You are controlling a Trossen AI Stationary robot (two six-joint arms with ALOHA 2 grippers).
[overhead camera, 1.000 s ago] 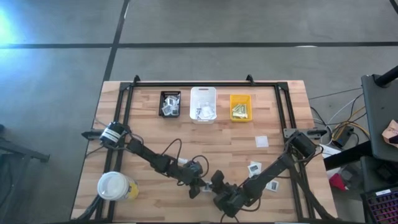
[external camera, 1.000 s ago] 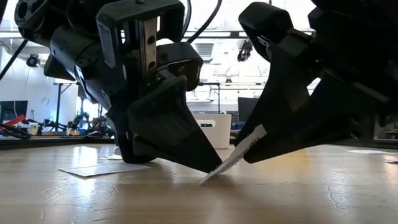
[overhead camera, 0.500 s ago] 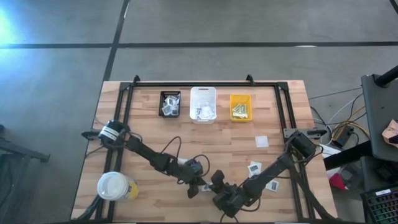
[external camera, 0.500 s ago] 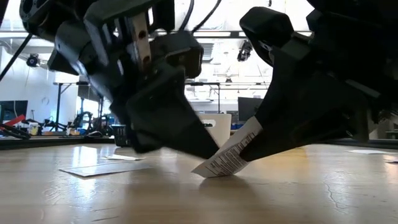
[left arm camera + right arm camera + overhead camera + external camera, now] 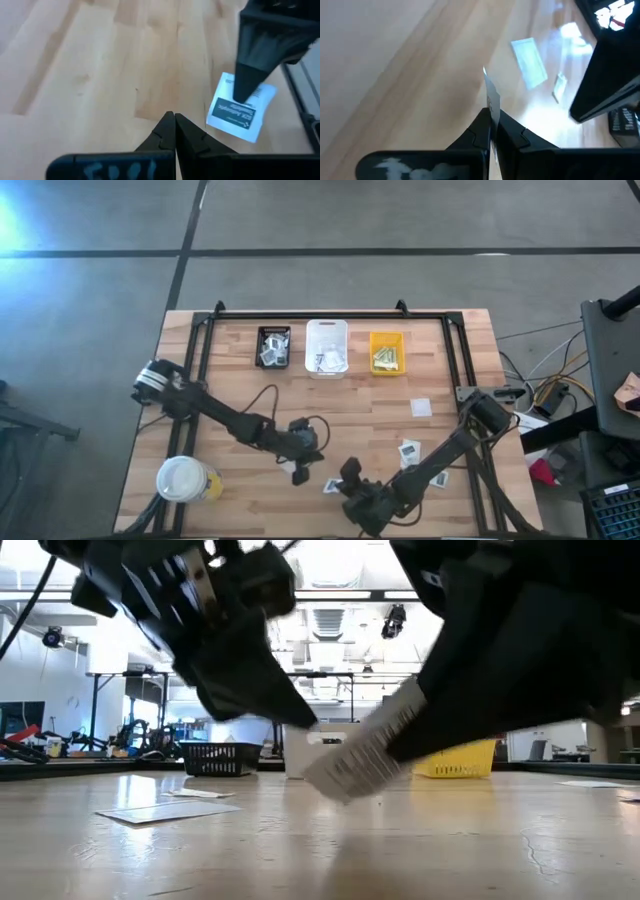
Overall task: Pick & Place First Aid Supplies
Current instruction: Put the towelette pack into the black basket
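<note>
A white first aid packet (image 5: 362, 758) with dark print hangs tilted just above the table near its front edge, and my right gripper (image 5: 492, 114) is shut on it. In the left wrist view the packet (image 5: 239, 114) shows its printed face. My left gripper (image 5: 172, 116) is shut with nothing in it, raised a little to the left of the packet (image 5: 330, 485). More packets lie flat on the wood at the right (image 5: 421, 407) (image 5: 409, 450) and near the left arm (image 5: 529, 62). The black (image 5: 272, 346), white (image 5: 327, 347) and yellow (image 5: 386, 352) bins stand at the far edge. My right gripper pinches one edge of the packet (image 5: 493, 102) between its two fingers. The fingers slant down from the table's right side. The rest of the packet sticks out past the fingertips (image 5: 415, 730), tilted, with its lower edge (image 5: 335, 780) clear of the table.
A white-lidded cup (image 5: 185, 478) stands at the near left. Two flat packets (image 5: 165, 810) lie on the wood left of the grippers. The black frame rails (image 5: 205, 360) run along the left, far and right sides. Bare wood lies between the grippers and the bins.
The packet, whose lower edge stood on the table propped against my left fingertip, now hangs clear in my right gripper, which has risen slightly. My left gripper has gone up and toward the table's left edge, away from the packet, rolling as it went.
</note>
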